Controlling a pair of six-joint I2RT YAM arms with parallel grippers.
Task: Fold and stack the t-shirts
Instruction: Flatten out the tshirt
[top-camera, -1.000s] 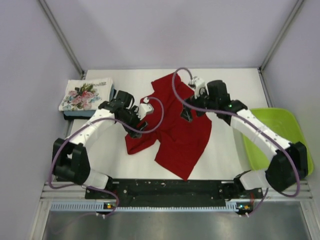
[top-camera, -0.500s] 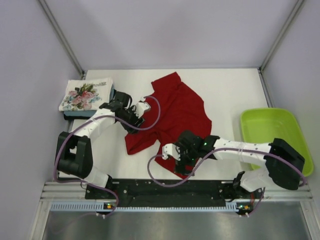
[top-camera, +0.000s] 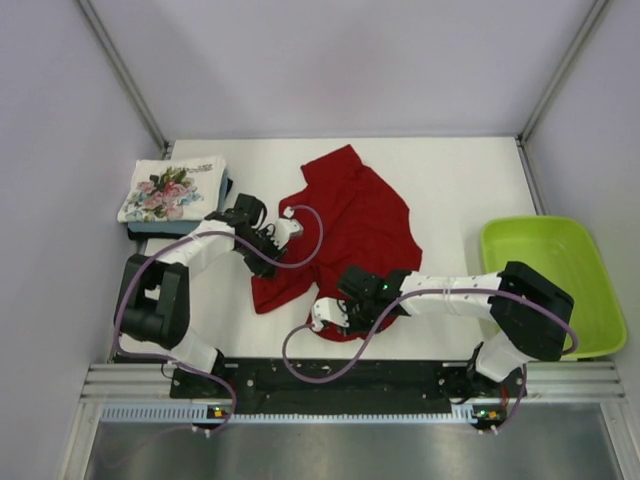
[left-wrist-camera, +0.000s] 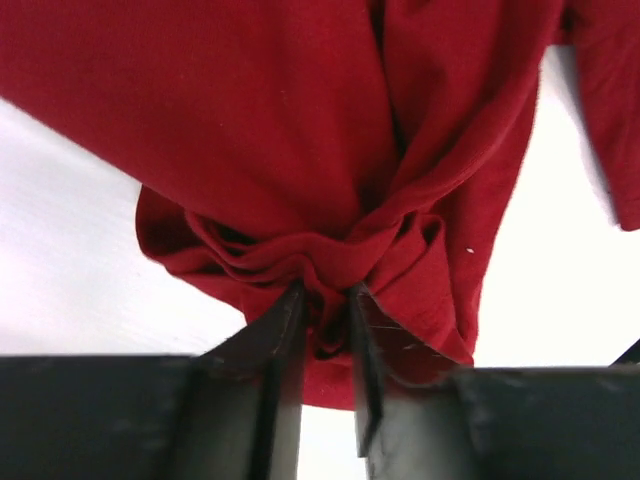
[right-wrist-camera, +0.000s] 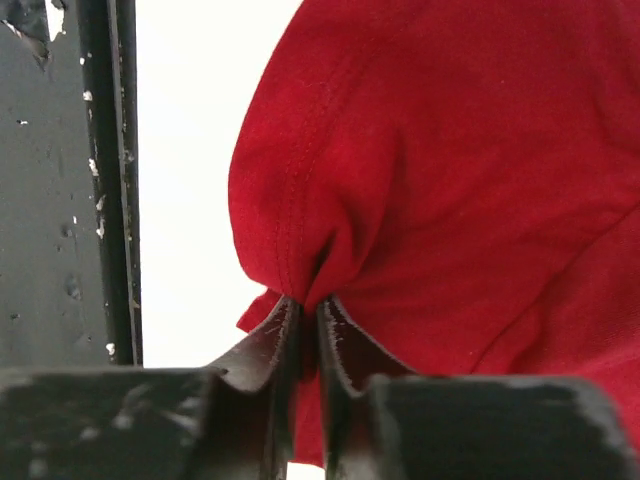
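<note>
A deep red t-shirt (top-camera: 355, 225) lies crumpled and spread in the middle of the white table. My left gripper (top-camera: 284, 232) is at its left edge, shut on a bunched fold of red cloth (left-wrist-camera: 330, 270) that shows between the fingers (left-wrist-camera: 285, 330). My right gripper (top-camera: 325, 314) is at the shirt's near hem, shut on a pinch of the stitched red hem (right-wrist-camera: 300, 250). At the back left sits a stack of folded t-shirts (top-camera: 172, 190), a white one with pink floral print on top and a light blue and a dark edge under it.
A lime-green plastic tray (top-camera: 590, 262) stands at the right edge of the table. The black base rail (top-camera: 340, 378) runs along the near edge, close to the right gripper, and shows as a dark bar (right-wrist-camera: 100, 180) in the right wrist view. Grey walls enclose the table.
The right arm swung from the shirt's far side down to its near hem and shut on it. The left gripper closed on the shirt's left edge, bunching the cloth.
</note>
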